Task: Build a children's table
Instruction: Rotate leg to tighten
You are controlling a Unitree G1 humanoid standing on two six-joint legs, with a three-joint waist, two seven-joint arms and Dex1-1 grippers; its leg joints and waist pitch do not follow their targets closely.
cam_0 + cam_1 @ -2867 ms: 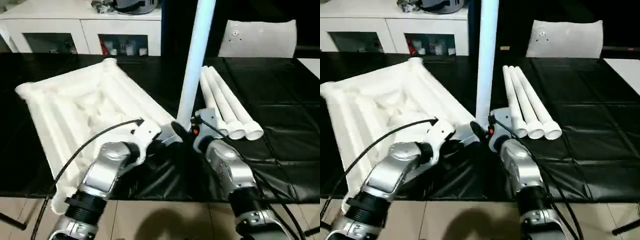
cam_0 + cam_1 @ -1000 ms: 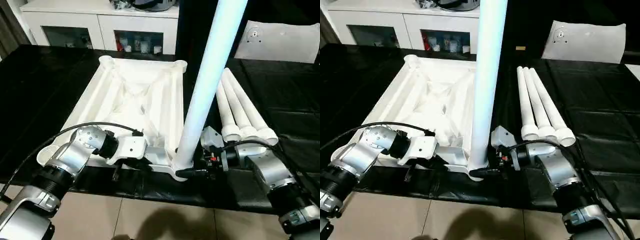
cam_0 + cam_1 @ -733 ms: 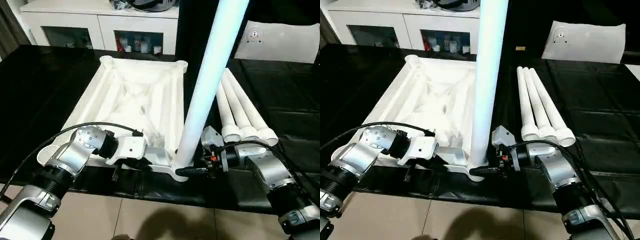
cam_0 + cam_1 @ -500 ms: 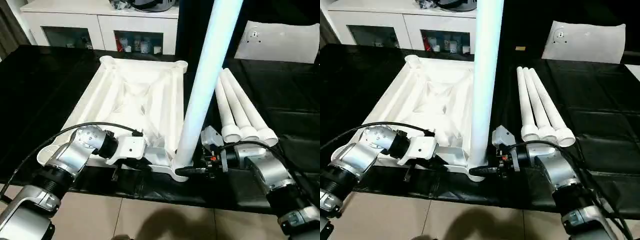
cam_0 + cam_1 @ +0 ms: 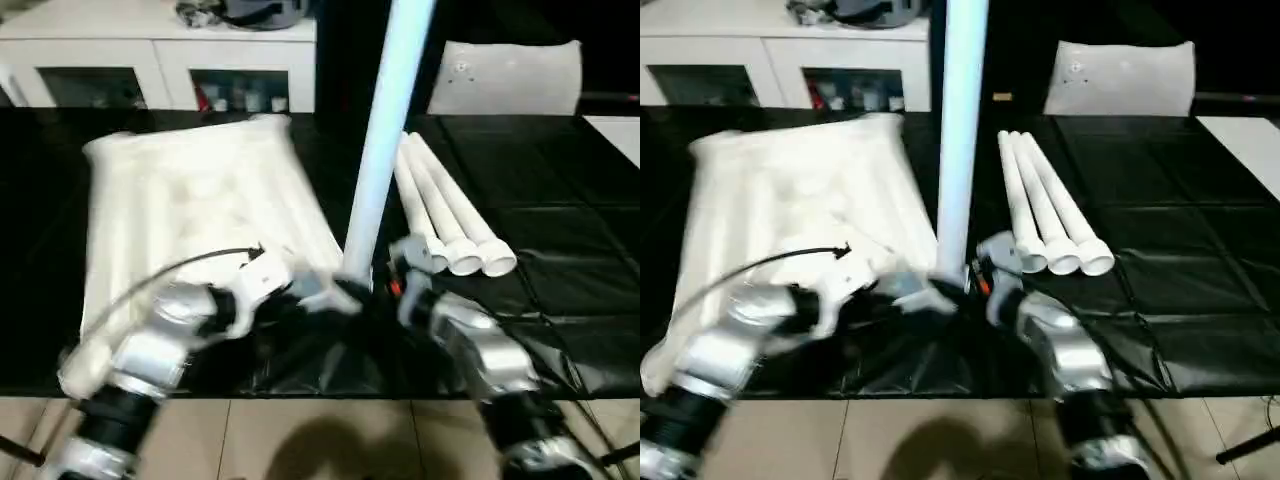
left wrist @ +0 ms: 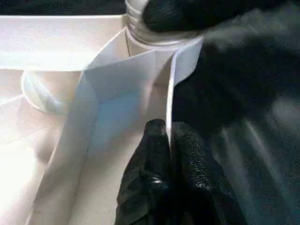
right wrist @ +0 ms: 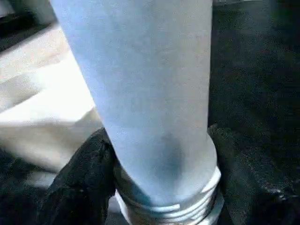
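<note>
I have the large white plastic table top (image 5: 190,200) lying ribbed underside up on the black-covered worktop (image 5: 560,190), because that way its round corner sockets face me and a leg can go straight down into one. My left jaws (image 6: 169,140) are pinched nearly shut on the thin side wall of that top close to the near corner, to steady the piece against twisting. My right jaws (image 7: 159,164) stand fairly wide, one black finger (image 7: 84,173) on each side of the upright tapered white tube leg (image 5: 385,130) just above its threaded foot, holding it vertical at the corner socket; I judge it is being screwed home. The three other white tube legs (image 5: 445,215) lie side by side just to the right, within easy reach for the next sockets.
</note>
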